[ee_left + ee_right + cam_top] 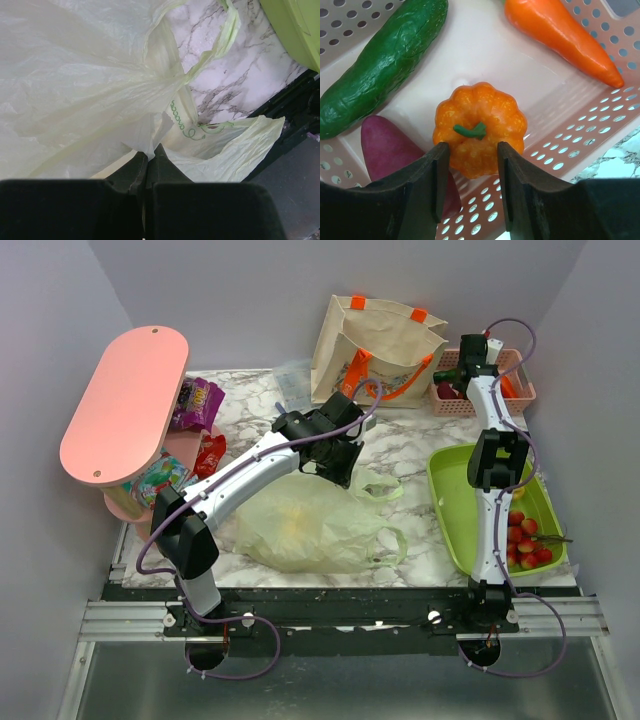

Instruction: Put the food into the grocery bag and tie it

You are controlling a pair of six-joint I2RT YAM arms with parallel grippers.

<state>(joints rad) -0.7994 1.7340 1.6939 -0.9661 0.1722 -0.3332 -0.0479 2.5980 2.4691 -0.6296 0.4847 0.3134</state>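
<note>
Two claws differ: left claw (148,154) pinched shut (tips against the grocery bag (75,100), which spreads ahead on the desk (235,75)); right claw (472,150) parted, straddling a pumpkin (480,120).

Right wrist view. Right gripper (472,146) points down into a pink perforated basket (580,145), jaws apart. A small orange pumpkin (480,127) with a green stem sits between the fingers (427,185); contact cannot be told. Cucumber (380,62) lies at upper left, carrot (560,35) at upper right. A purple vegetable (385,147) lies just left of the pumpkin, partly under the left finger. Marble table (620,162) shows at lower right.
</note>
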